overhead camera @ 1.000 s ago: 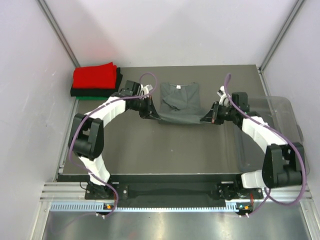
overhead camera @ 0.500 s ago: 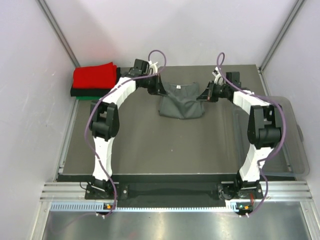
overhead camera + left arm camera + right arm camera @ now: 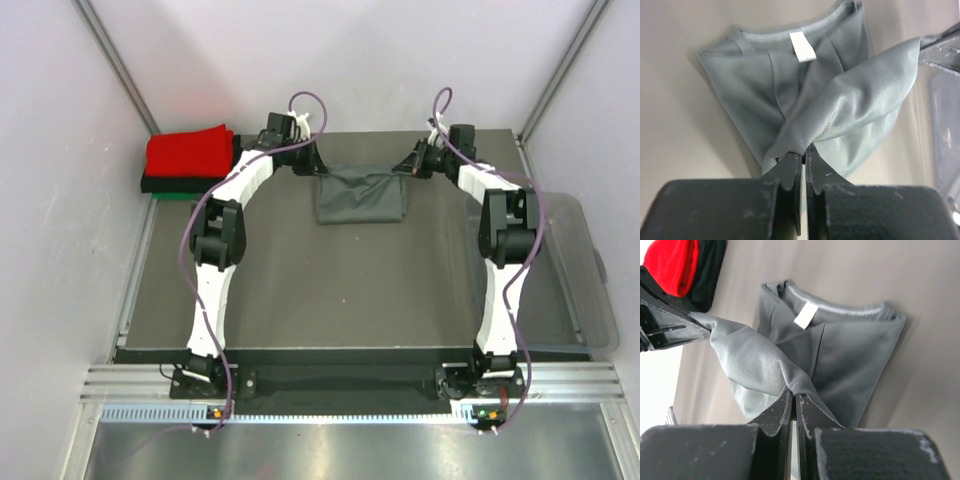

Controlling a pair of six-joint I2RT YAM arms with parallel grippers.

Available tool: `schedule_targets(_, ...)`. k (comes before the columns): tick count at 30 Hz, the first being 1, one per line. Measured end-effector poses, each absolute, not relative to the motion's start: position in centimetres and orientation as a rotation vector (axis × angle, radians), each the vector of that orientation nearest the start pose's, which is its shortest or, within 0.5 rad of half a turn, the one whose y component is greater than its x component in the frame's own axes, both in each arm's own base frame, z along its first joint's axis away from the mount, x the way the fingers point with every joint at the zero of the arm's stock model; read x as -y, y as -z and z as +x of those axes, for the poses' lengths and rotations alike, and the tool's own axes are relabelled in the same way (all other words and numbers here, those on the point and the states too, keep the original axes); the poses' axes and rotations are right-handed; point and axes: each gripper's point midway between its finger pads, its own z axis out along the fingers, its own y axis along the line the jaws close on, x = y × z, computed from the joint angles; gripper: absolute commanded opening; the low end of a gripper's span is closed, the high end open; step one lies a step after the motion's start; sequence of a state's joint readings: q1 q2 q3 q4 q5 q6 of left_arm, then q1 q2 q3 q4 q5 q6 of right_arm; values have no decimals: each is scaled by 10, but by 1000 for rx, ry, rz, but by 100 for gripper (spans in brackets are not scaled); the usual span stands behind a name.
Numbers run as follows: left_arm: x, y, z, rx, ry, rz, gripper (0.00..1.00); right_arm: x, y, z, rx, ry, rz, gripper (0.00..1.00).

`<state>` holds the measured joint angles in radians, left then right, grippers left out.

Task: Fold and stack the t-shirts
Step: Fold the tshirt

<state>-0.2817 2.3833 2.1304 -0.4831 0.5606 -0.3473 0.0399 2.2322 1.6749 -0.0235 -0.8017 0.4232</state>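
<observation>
Since a second ago both arms have stretched from mid-worktop out to the far edge, carrying the near hem of the dark grey cloth t-shirt (image 3: 360, 197) away from the bases. The shirt, then a longer shape with its hem dragged toward the middle, now lies as a shorter, wider band at the far middle of the dark worktop (image 3: 330, 300). The left pincer (image 3: 312, 168) holds one upper corner and the right pincer (image 3: 411, 170) the other. The folded red t-shirt (image 3: 188, 152), stacked on a folded black t-shirt (image 3: 150, 183) with a green t-shirt (image 3: 170, 196) edge showing under it, has stayed in the far left corner. The clear plastic bin (image 3: 585, 270) has stayed at the right edge.

The overhead view hides the fingertips. The left wrist view shows its two fingers pressed together on a bunched fold of grey fabric, lifted over the collar and its white neck label (image 3: 802, 46). The right wrist view shows that pincer likewise pinching a raised fold, with the fabric stretched taut across to the other pincer.
</observation>
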Motion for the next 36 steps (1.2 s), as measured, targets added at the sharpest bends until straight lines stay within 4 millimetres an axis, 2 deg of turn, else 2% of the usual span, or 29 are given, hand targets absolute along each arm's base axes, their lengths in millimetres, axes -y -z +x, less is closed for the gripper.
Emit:
schedule_targets(3,266,-117,558,-2322,938,219,0,-162,-110,565,-2135,-1135,-74,0)
schedule_targets(7,264,-112,570,-2288,921,215,0,-162,-107,576,-2118,-1136,-76,1)
schedule_targets(9,262,-110,579,-2269,917,210,0,-163,-104,580,-2115,-1138,-75,3)
schedule_targets(10,261,-109,583,-2259,912,208,4,-163,-103,582,-2111,-1138,-77,9)
schedule_targets(11,261,-108,587,-2251,910,208,17,-163,-103,584,-2109,-1139,-76,14)
schedule_targets(13,259,-106,594,-2228,901,221,50,-164,-100,586,-2107,-1142,-79,28)
schedule_targets(14,258,-105,596,-2221,897,224,66,-165,-100,587,-2103,-1146,-85,30)
schedule_targets(15,258,-104,598,-2219,890,219,68,-165,-102,589,-2095,-1148,-97,31)
schedule_targets(17,253,-104,604,-2215,863,194,69,-166,-106,590,-2084,-1152,-120,42)
schedule_targets(22,244,-107,610,-2209,832,169,75,-169,-122,588,-2044,-1149,-210,44)
schedule_targets(24,237,-105,605,-2225,848,148,77,-169,-129,583,-2032,-1148,-235,45)
schedule_targets(27,221,-100,586,-2276,939,77,77,-169,-135,567,-2037,-1153,-252,45)
schedule_targets(32,195,-82,571,-2328,1055,-36,74,-169,-124,553,-2065,-1157,-261,45)
schedule_targets(36,194,-75,568,-2347,1106,-73,74,-168,-109,550,-2095,-1163,-255,45)
